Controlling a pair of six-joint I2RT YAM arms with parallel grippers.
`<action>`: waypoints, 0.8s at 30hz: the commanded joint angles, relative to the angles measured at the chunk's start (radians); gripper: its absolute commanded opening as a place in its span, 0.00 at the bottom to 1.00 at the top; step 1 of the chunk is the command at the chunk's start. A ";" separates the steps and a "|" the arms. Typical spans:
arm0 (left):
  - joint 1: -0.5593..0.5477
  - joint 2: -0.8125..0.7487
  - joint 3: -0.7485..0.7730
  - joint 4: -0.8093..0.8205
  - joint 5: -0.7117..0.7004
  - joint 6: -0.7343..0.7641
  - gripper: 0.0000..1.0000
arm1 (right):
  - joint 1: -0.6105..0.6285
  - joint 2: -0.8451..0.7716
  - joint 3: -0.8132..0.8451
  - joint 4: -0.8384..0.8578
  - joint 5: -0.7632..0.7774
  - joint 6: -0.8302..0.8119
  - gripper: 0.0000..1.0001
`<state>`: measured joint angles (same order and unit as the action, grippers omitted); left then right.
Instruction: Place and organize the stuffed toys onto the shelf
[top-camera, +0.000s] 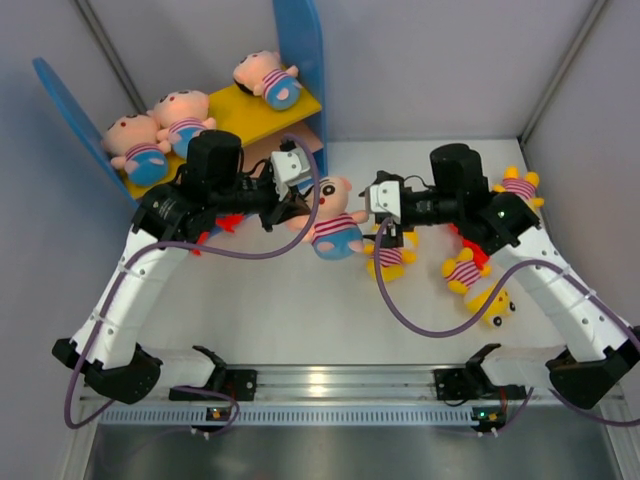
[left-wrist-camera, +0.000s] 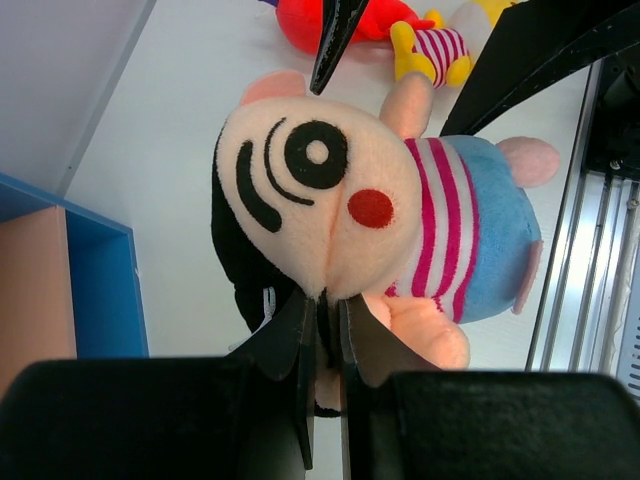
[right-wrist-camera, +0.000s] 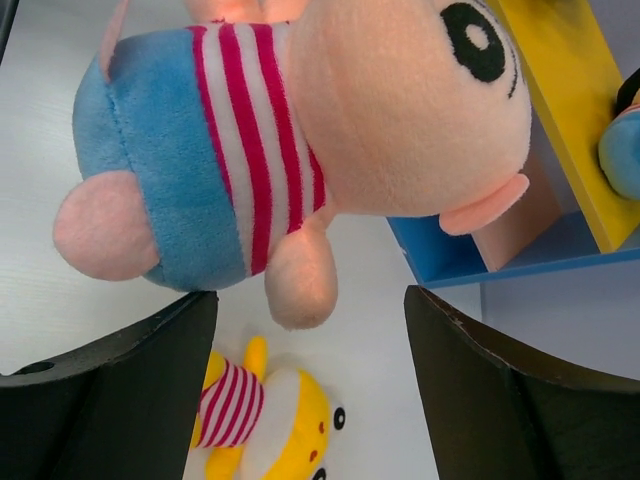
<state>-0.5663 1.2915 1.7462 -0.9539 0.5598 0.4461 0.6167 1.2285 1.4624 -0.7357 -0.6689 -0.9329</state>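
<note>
The left fingers (left-wrist-camera: 285, 345) are clamped on the head of a pink-faced doll (top-camera: 330, 228), held over the desk (top-camera: 300, 310) just right of the shelf (top-camera: 300, 60). The right fingers (right-wrist-camera: 130, 390) stand apart beside it, above a yellow toy (right-wrist-camera: 265, 425).

Grey walls (top-camera: 450, 60) w/ white table (top-camera: 300, 310), alu rail (top-camera: 330, 380) in front.
</note>
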 joint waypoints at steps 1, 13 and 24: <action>0.000 -0.031 0.003 0.007 0.038 0.008 0.00 | -0.008 -0.003 0.076 -0.017 -0.043 -0.020 0.75; 0.000 -0.017 0.007 0.009 0.034 0.005 0.00 | 0.034 0.045 0.108 -0.025 -0.061 -0.015 0.55; -0.001 -0.008 -0.001 0.010 -0.064 0.016 0.14 | 0.048 0.031 0.096 0.028 -0.058 0.108 0.00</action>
<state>-0.5655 1.2915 1.7462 -0.9592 0.5396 0.4480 0.6525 1.2827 1.5211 -0.7761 -0.6914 -0.9203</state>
